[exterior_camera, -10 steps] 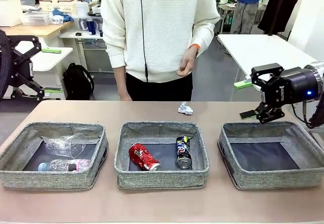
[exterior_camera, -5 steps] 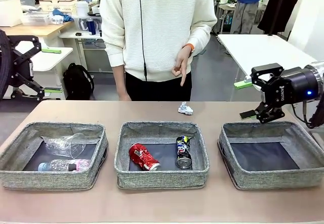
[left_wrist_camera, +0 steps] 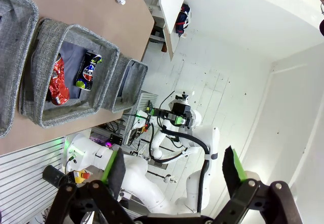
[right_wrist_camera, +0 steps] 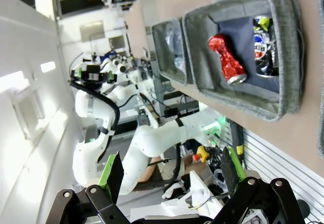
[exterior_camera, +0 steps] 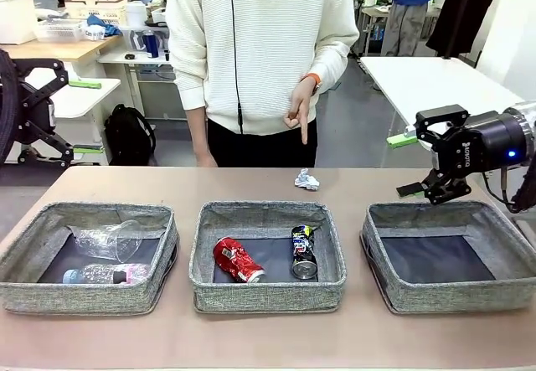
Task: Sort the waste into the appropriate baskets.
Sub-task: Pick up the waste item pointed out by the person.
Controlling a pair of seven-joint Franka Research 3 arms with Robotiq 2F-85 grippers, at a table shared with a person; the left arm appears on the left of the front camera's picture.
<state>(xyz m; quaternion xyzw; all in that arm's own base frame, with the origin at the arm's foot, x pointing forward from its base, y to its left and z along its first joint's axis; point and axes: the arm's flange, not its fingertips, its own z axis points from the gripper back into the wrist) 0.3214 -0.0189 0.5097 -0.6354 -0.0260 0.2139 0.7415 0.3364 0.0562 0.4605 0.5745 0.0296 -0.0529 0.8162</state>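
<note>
front view: level across the counter (exterior_camera: 251, 337), facing the person (exterior_camera: 260, 53), near
left wrist view: rolled sideways, far off
right wrist view: likewise
shared: middle basket (exterior_camera: 266, 258) (left_wrist_camera: 68, 75) (right_wrist_camera: 243, 77)

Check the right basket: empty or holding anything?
Empty. The right basket shows only its bare dark bottom. The paper wad lies out on the table, behind the middle basket.

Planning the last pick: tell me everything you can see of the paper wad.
The paper wad is small, white and tightly crumpled, with faint bluish shadows or print in its folds. It lies loose on the bare brown table, behind the middle basket, apart from its rim and in no basket. The person's hand points down above it without touching. Nothing else touches it.
</note>
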